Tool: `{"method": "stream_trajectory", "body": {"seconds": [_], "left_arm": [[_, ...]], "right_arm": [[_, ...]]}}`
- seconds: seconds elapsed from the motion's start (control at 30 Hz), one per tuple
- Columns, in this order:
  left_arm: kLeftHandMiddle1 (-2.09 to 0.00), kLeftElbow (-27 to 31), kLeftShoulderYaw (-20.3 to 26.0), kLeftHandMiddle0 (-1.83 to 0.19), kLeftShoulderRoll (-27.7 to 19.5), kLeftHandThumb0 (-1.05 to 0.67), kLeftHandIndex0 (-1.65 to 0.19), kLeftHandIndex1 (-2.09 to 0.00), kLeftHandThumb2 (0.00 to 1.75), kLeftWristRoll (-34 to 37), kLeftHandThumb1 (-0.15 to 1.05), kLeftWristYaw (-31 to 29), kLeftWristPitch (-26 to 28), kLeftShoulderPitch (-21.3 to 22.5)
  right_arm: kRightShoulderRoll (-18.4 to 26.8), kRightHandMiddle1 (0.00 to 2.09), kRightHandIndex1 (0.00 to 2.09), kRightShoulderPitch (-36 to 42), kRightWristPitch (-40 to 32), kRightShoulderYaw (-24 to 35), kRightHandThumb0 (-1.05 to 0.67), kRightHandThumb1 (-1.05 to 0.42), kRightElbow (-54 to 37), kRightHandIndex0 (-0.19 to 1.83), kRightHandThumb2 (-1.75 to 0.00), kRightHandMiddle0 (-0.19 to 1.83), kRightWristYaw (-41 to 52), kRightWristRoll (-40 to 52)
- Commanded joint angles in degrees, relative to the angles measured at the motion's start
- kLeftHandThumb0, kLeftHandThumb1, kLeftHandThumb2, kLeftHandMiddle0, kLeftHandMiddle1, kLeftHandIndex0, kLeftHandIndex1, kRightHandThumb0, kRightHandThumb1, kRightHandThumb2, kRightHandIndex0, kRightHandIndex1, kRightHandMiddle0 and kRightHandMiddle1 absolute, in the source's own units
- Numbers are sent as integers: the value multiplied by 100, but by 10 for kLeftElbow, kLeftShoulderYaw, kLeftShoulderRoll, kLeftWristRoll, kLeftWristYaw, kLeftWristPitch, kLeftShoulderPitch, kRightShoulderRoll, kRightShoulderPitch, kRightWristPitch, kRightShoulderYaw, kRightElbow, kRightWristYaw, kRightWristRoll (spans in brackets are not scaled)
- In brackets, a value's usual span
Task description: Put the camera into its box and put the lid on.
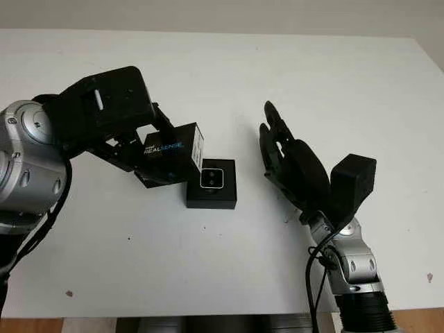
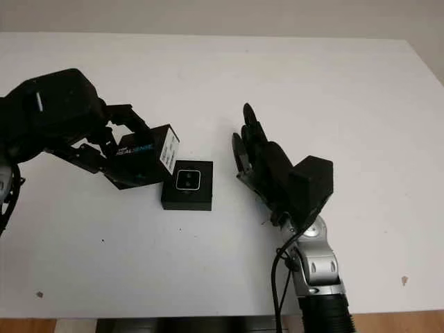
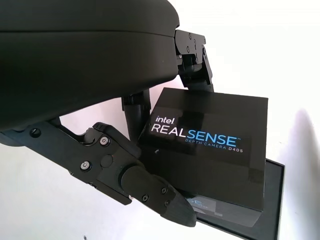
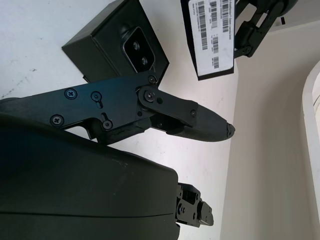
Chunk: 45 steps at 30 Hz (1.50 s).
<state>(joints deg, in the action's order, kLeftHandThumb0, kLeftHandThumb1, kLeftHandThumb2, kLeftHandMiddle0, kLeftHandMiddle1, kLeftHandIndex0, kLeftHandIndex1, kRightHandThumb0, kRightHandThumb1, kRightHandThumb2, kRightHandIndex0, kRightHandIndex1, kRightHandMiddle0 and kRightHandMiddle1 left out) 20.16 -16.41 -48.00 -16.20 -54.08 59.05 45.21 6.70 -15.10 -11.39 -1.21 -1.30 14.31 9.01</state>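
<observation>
The box (image 1: 211, 184) sits near the middle of the table (image 1: 229, 76). The camera (image 1: 211, 178) lies inside the box. The lid (image 1: 171, 154) is just left of the box, tilted, and its near edge hangs over the box's left side. The left hand (image 1: 121, 132) is on the left and grips the lid, with fingers (image 3: 145, 187) around its sides. The right hand (image 1: 291, 163) is open to the right of the box, apart from it, above the table. Both arms come in from the near edge of the table.
</observation>
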Motion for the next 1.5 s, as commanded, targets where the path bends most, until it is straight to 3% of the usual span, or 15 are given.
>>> {"method": "stream_trajectory", "body": {"seconds": [0.0,0.1,0.27,0.43,0.7,0.9,1.07,1.23,1.47], "left_arm": [[-165,-1,-4,-28,9,-50,-16,-142,22,12,105,4,10,15],[-164,0,-10,-30,22,-50,-17,-147,22,21,105,23,33,22],[-184,-3,-31,-16,36,-45,-9,-154,22,23,105,59,59,32],[-179,-2,-59,-13,32,-45,-8,-155,21,14,105,83,41,30],[-178,-15,-61,-11,33,-45,-6,-161,23,3,105,109,-54,0],[-168,-24,-76,-1,34,-45,1,-152,23,-16,105,100,-56,5],[-171,-22,-79,-4,40,-46,-6,-157,21,-16,105,95,-41,6],[-161,-15,-87,-5,43,-45,-6,-146,19,-17,105,93,-34,-1],[-184,1,-108,-12,50,-43,-5,-158,21,-17,105,81,-8,-3]], "right_arm": [[1,0,0,7,-4,-1,-65,-105,-12,-19,-65,-19,-1,-2],[2,0,0,10,-2,-4,-65,-105,-15,-19,-65,-19,-2,-7],[-4,0,0,17,-7,-5,-66,-105,-25,-19,-63,-19,-10,-10],[-6,0,0,19,-9,-7,-66,-105,-26,-19,-63,-19,-12,-12],[-11,0,0,21,-9,-10,-67,-105,-28,-19,-62,-19,-16,-15],[-18,0,0,24,-2,-7,-67,-105,-30,-19,-62,-19,-18,-10],[-23,0,0,23,0,-7,-66,-105,-31,-19,-63,-19,-23,-13],[-28,0,0,24,8,-7,-65,-105,-27,-19,-65,-19,-25,-13],[-37,0,0,29,12,-8,-64,-105,-32,-19,-66,-19,-32,-14]]}}
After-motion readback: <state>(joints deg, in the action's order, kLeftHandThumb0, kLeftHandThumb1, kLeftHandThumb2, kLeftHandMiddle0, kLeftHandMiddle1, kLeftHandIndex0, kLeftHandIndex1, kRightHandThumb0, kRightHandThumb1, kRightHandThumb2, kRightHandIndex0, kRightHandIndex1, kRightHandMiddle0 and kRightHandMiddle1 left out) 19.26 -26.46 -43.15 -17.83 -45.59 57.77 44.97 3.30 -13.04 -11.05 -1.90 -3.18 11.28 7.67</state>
